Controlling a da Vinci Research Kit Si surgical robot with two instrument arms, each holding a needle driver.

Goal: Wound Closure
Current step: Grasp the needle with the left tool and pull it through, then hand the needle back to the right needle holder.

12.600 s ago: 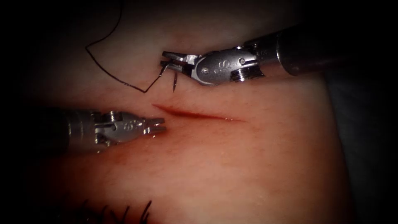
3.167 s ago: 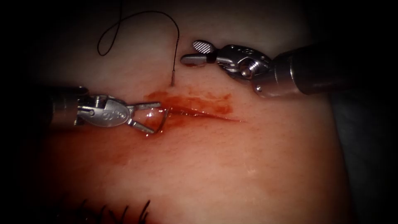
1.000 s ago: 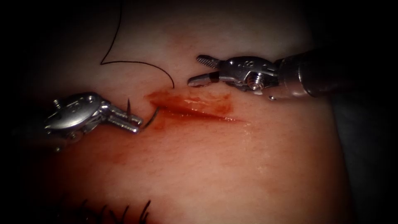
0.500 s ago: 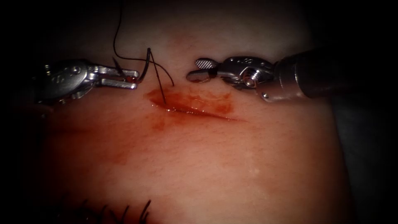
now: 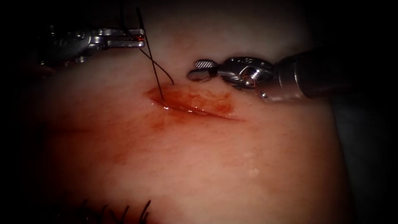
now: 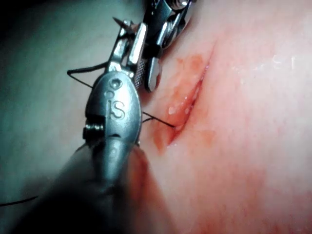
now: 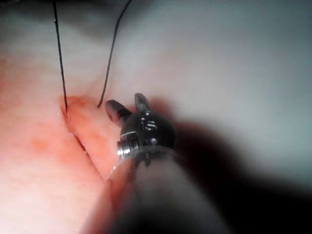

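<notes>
At the upper left of the endoscope view, the left gripper is clamped on the needle. The needle is clear of the tissue and rises from the jaw tips; where along its curve it is held cannot be determined. In the left wrist view the left gripper grips the needle at the jaw tips, with only a short dark point projecting past them.

Two runs of thread descend from the left gripper toward the cut. One run enters at the left end of the cut; the other ends on the tissue just above that end. In the right wrist view the thread appears as two dark strands, one meeting the end of the cut, the other meeting the tissue just beside it. In the left wrist view the thread runs from behind the tool body to the near end of the cut.

Red fluid covers the left half of the cut and stains the tissue around it.

The right gripper is above the cut, near its middle, jaws parted a moderate amount and holding nothing. In the right wrist view the right gripper is spread and empty, close to the tissue. Dark thread ends show along the bottom edge of the endoscope view.
</notes>
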